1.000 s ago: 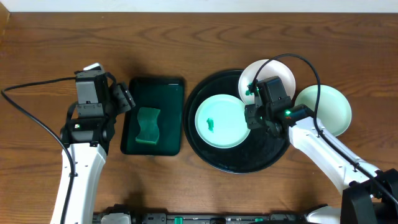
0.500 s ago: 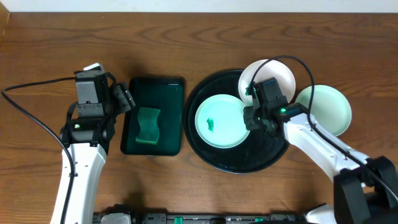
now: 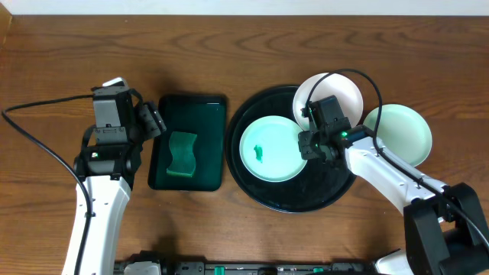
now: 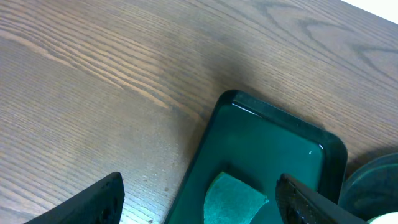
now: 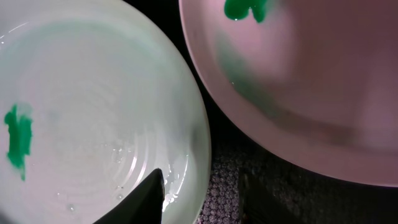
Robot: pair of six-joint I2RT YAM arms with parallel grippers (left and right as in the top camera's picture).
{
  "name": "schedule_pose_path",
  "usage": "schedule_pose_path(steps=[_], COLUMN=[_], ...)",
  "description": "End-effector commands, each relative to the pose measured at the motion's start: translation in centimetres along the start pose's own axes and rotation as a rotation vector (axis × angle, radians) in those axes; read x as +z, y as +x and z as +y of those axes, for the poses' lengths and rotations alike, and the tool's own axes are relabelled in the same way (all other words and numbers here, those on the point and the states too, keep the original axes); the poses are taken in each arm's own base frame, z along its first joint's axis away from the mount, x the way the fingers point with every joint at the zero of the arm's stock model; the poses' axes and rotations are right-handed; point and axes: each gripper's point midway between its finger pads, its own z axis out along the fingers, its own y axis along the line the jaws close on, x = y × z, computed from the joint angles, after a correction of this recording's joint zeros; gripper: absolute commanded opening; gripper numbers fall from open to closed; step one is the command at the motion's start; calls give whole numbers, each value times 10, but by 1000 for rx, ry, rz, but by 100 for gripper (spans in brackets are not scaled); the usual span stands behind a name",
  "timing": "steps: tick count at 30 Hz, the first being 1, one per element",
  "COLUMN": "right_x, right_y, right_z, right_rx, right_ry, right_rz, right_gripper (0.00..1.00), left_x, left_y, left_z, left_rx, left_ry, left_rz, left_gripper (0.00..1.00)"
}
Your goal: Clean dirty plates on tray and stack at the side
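Note:
A pale mint plate (image 3: 269,147) with a small green smear lies on the black tray (image 3: 290,195). My right gripper (image 3: 306,143) is at this plate's right edge. In the right wrist view its jaws (image 5: 202,193) stand open astride the rim: one finger over the plate (image 5: 93,112), the other outside on the tray (image 5: 230,180), with gaps showing. A white plate (image 3: 336,90) with a green smear (image 5: 245,9) rests on the tray's upper right rim. Another mint plate (image 3: 401,131) sits on the table to the right. My left gripper (image 3: 157,120) hangs open.
A rectangular dark green tray (image 3: 191,107) holding a green sponge (image 3: 182,154) lies left of the black tray. In the left wrist view the sponge (image 4: 233,199) sits between the open fingers (image 4: 93,202), inside the tray.
My right gripper has moved slightly down at the mint plate's rim and its jaws have narrowed a little. The left arm has not moved.

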Motion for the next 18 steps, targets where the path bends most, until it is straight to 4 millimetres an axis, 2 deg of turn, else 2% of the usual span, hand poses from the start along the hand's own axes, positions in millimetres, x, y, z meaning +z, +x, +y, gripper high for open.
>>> schedule_pose_path(steps=[1, 8, 14, 18], right_x=[1, 1, 1, 3], right_y=[-5, -8, -10, -7], right_z=[-7, -6, -6, -7], right_rx=[7, 16, 60, 60], right_ry=[24, 22, 18, 20], right_rz=[-9, -19, -31, -27], right_gripper=[37, 37, 30, 29], left_x=[-2, -2, -2, -2], left_y=[-7, -7, -7, -7], left_z=[2, 2, 2, 2], left_rx=[-13, -13, -13, -13], left_ry=[-11, -11, -11, -11], left_rz=[-16, -16, -15, -16], left_gripper=[78, 78, 78, 78])
